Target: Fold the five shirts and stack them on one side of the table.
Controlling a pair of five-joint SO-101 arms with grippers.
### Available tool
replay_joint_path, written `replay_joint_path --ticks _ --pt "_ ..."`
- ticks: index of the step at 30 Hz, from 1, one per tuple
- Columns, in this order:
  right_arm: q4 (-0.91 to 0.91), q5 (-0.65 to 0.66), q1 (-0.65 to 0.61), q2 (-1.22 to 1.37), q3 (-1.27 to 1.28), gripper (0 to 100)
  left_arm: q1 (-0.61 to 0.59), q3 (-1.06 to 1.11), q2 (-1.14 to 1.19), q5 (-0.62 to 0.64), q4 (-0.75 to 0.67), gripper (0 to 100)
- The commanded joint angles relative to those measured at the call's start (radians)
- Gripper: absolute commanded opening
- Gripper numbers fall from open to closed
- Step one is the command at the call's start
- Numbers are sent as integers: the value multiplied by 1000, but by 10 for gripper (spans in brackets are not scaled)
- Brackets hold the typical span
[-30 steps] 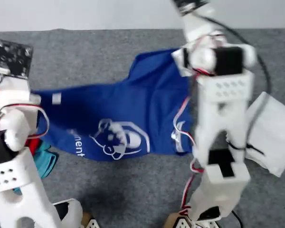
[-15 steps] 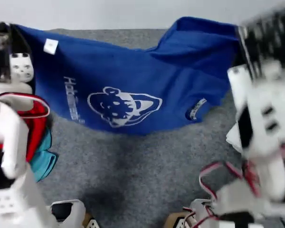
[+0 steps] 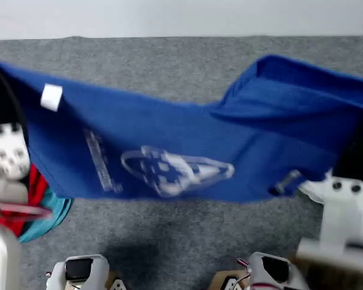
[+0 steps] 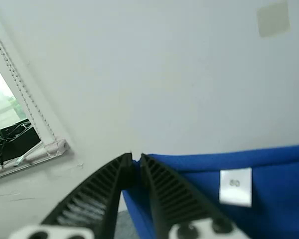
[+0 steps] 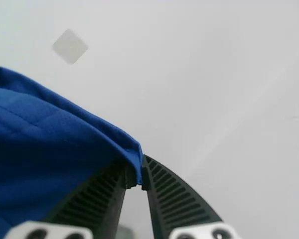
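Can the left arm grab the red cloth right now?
Probably not. The left gripper is shut on the blue shirt, holding it up, so it would have to let go before reaching the red cloth.

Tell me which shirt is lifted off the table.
The blue shirt, pinched by the left gripper and right gripper and stretched in the air; the red shirt and teal shirt lie bunched on the table.
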Motion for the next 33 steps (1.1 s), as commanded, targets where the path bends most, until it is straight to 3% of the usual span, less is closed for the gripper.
replay_joint_path --ticks 1,7,13,17,23,27,33 --pt "-25 48 19 -10 -9 10 0 -25 -55 -84 77 6" --pt "35 46 16 12 98 10 0 70 -84 -121 121 6" --pt "42 43 -22 88 385 11 5 473 -71 -121 46 6" --pt "30 15 -97 176 575 11 8 794 -44 -121 -160 6" --pt "-217 -107 -136 352 796 11 6 1104 61 -124 -611 6" --pt "-406 -149 -136 469 855 11 6 1124 233 -121 -816 6" --pt "-693 -149 -162 627 855 10 6 905 549 -121 -956 6"
